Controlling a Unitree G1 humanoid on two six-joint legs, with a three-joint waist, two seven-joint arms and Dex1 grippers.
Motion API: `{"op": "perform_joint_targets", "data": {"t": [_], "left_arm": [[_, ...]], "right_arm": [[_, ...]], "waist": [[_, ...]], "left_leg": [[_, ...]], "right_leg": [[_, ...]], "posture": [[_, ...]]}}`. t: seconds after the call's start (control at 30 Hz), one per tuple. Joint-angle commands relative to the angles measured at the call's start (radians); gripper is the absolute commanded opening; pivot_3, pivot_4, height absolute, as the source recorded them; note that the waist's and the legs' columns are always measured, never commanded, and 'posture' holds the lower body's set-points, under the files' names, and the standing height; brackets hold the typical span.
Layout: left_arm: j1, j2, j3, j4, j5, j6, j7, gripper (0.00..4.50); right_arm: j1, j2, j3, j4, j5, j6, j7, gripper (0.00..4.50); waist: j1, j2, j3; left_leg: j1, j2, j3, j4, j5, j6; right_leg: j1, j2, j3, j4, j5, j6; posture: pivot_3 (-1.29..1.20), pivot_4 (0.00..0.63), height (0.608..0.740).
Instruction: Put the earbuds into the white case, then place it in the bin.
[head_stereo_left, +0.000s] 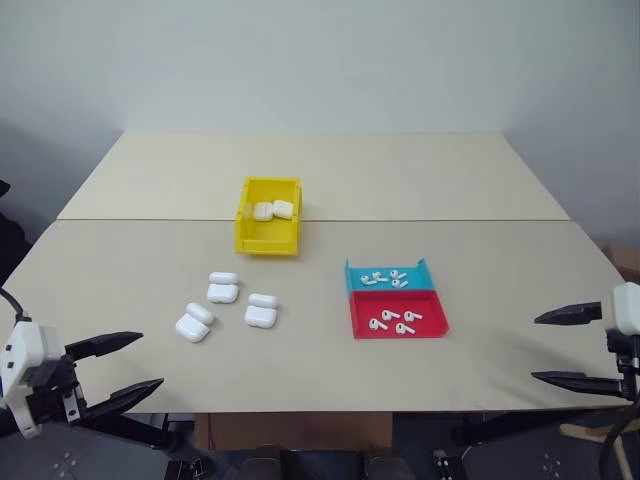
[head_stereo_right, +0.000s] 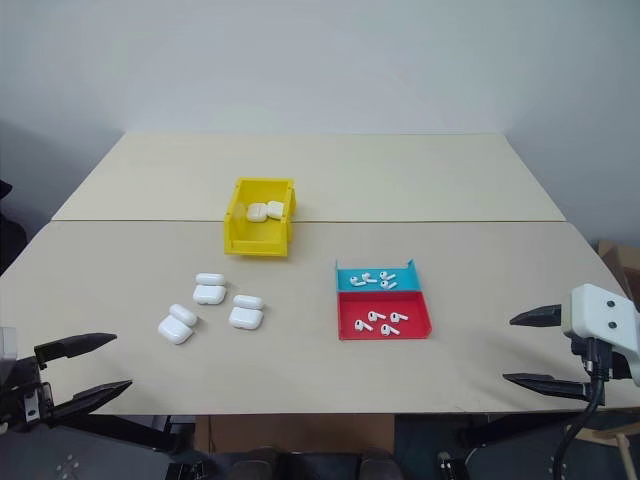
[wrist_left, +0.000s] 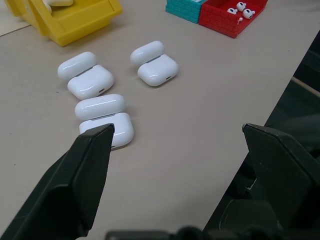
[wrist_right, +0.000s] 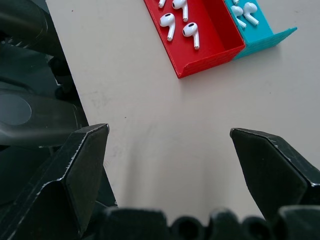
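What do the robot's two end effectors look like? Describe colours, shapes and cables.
Each end effector, left and right, has two matte black, tapering, pointed fingers fixed to a white boxy wrist housing. Black cables run beside both housings.

left claw (head_stereo_left: 128, 364): jaws wide, empty | right claw (head_stereo_left: 556, 346): jaws wide, empty

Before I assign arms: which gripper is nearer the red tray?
Right. The right gripper is off the red tray's right side; the left gripper is beyond the open white cases.
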Motion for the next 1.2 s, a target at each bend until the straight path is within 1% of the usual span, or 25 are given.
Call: {"op": "perform_joint_targets", "data": {"t": [0.03,0.07,0.2,0.33,0.4,0.5,0.53,0.67,0.77,0.8,0.9,1.0,1.03,1.1,1.13,1.2], "left_arm": [[-0.007,0.013,0.043,-0.025,-0.035,0.039,0.026,4.48],[-0.009,0.014,0.045,-0.031,-0.025,0.047,0.047,4.48],[0.010,0.013,0.051,-0.039,-0.012,0.035,0.036,4.48],[0.011,0.014,0.058,-0.061,-0.021,0.071,0.070,4.48],[0.008,0.012,0.061,-0.098,-0.010,0.095,0.119,4.48],[0.012,0.019,0.068,-0.173,-0.006,0.195,0.232,4.48],[0.019,0.033,0.075,-0.194,-0.027,0.260,0.261,4.48],[0.051,0.047,0.114,-0.257,-0.065,0.401,0.321,4.48],[0.066,0.078,0.102,-0.289,-0.020,0.471,0.371,4.48],[0.064,0.081,0.097,-0.286,-0.015,0.457,0.360,4.48],[0.040,0.101,0.090,-0.239,-0.057,0.457,0.282,4.48],[0.039,0.158,0.040,-0.162,-0.009,0.413,0.186,4.48],[-0.006,0.204,-0.020,-0.112,0.023,0.435,0.210,4.48],[-0.083,0.267,-0.107,-0.043,0.059,0.488,0.255,4.48],[-0.119,0.291,-0.143,-0.023,0.070,0.517,0.275,4.48],[-0.213,0.369,-0.255,-0.026,0.090,0.614,0.318,4.48]], "right_arm": [[0.001,-0.021,-0.049,-0.015,0.010,-0.007,0.012,4.50],[0.001,-0.021,-0.048,-0.016,0.010,-0.005,0.011,4.50],[0.003,-0.023,-0.046,-0.019,0.002,-0.006,0.007,4.50],[-0.002,-0.030,-0.040,-0.018,0.003,0.001,0.001,4.50],[-0.010,-0.037,-0.037,-0.013,0.007,0.004,0.002,4.50],[-0.032,-0.054,-0.027,-0.006,0.015,0.023,-0.006,4.50],[-0.042,-0.062,-0.023,-0.008,0.017,0.035,-0.010,4.50],[-0.064,-0.094,-0.040,-0.042,0.047,0.128,-0.013,4.50],[-0.076,-0.108,-0.056,-0.065,0.067,0.183,-0.009,4.50],[-0.079,-0.106,-0.062,-0.071,0.073,0.189,-0.009,4.50],[-0.078,-0.097,-0.062,-0.083,0.066,0.203,-0.020,4.50],[-0.052,-0.090,-0.060,-0.100,0.038,0.208,-0.033,4.50],[-0.039,-0.082,-0.075,-0.116,0.039,0.224,-0.039,4.50],[-0.019,-0.068,-0.101,-0.145,0.043,0.253,-0.049,4.50],[-0.009,-0.064,-0.114,-0.158,0.043,0.265,-0.052,4.50],[0.034,-0.043,-0.158,-0.195,0.029,0.291,-0.055,4.50]], "waist": [[0.000,0.000,0.000],[0.000,0.000,0.000],[-0.001,0.000,0.000],[0.000,0.000,0.000],[0.000,0.000,0.000],[0.000,0.000,0.000],[0.000,0.000,0.000],[-0.002,-0.001,0.001],[-0.001,-0.001,0.001],[0.000,-0.001,0.001],[0.002,-0.001,0.001],[0.006,-0.001,0.001],[0.006,0.000,0.000],[0.015,0.000,0.000],[0.015,0.000,0.000],[0.019,-0.001,0.000]], "left_leg": [[0.000,0.000,0.000,0.000,0.000,0.000],[0.000,0.000,0.000,0.000,0.000,0.000],[0.000,0.000,0.000,0.000,0.000,0.000],[0.000,0.000,0.000,0.000,0.000,0.000],[0.000,0.000,0.000,0.000,0.000,0.000],[0.000,0.000,0.000,0.000,0.000,0.000],[0.000,0.000,0.000,0.000,0.000,0.000],[0.000,0.000,0.000,0.000,0.000,0.000],[0.000,0.000,0.000,-0.001,0.000,0.000],[0.000,0.000,0.000,-0.001,0.000,0.000],[0.000,0.000,0.000,-0.001,0.000,0.000],[-0.002,0.000,0.000,-0.001,0.000,0.000],[-0.003,0.000,0.001,-0.001,0.000,0.000],[-0.004,0.000,0.001,-0.001,0.000,0.000],[-0.005,0.000,0.001,-0.001,0.000,0.000],[-0.007,0.000,0.001,-0.001,0.000,0.000]], "right_leg": [[0.000,0.000,0.000,0.000,0.000,0.000],[0.000,0.000,0.000,0.000,0.000,0.000],[0.000,0.000,0.000,0.000,0.000,0.000],[0.000,0.000,0.000,0.000,0.000,0.000],[0.000,0.000,0.000,0.000,0.000,0.000],[0.000,0.000,0.000,0.000,0.000,0.000],[0.000,0.000,0.000,0.000,0.000,0.000],[-0.001,0.000,0.001,0.000,0.000,0.000],[-0.001,0.000,0.001,0.000,0.000,0.000],[-0.001,0.000,0.001,0.000,0.000,0.000],[-0.001,0.000,0.001,0.000,0.000,0.000],[-0.003,0.000,0.000,0.000,0.000,-0.001],[-0.004,0.000,0.001,0.000,0.000,-0.001],[-0.006,0.000,0.001,0.001,0.000,-0.001],[-0.008,0.001,0.001,0.002,0.000,-0.001],[-0.010,0.001,0.002,0.003,0.000,-0.001]], "posture": [[0.00,0.150,0.740],[0.00,0.150,0.740],[0.00,0.150,0.740],[0.00,0.150,0.740],[0.00,0.150,0.740],[0.00,0.150,0.740],[0.00,0.150,0.740],[0.00,0.150,0.740],[0.00,0.150,0.740],[0.00,0.150,0.740],[0.00,0.150,0.740],[0.00,0.150,0.740],[0.00,0.150,0.740],[0.00,0.150,0.740],[0.00,0.150,0.740],[0.00,0.150,0.740]]}}
